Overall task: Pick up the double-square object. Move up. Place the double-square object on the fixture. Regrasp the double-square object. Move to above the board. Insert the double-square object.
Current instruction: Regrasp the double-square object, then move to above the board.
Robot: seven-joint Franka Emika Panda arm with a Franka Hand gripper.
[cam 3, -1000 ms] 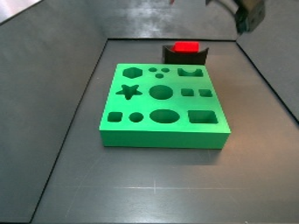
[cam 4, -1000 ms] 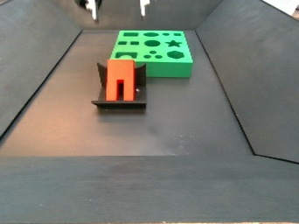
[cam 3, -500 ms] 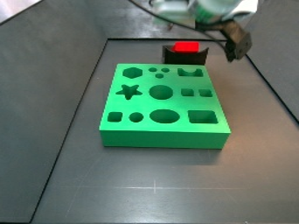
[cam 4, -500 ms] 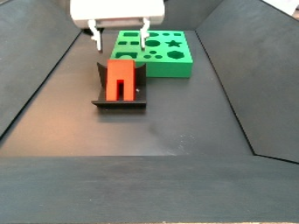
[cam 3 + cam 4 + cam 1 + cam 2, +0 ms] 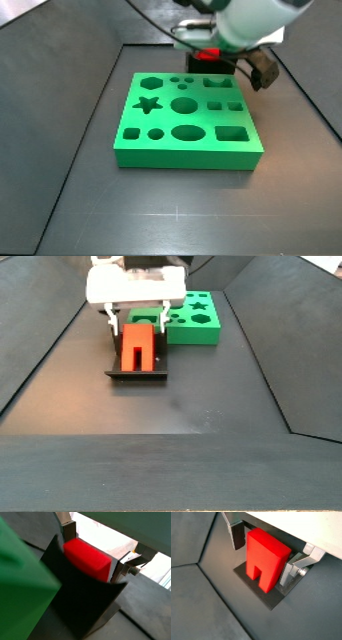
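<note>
One second earlier the arm had only shown at the top edge of both side views; now it had come down beside the board (image 5: 198, 318) and over the fixture (image 5: 138, 373). The gripper (image 5: 136, 322) hung with its fingers (image 5: 237, 535) spread, one on each side of the double-square object (image 5: 266, 557). That red piece lay on the fixture, not visibly pinched.

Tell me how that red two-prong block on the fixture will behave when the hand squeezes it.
The double-square object looks like solid moulded plastic, so probably stiff. Its flat sides suit the hand, whose fingers straddle it, though the smooth faces might slip. Resting on the fixture, it seems unlikely to roll.
</note>
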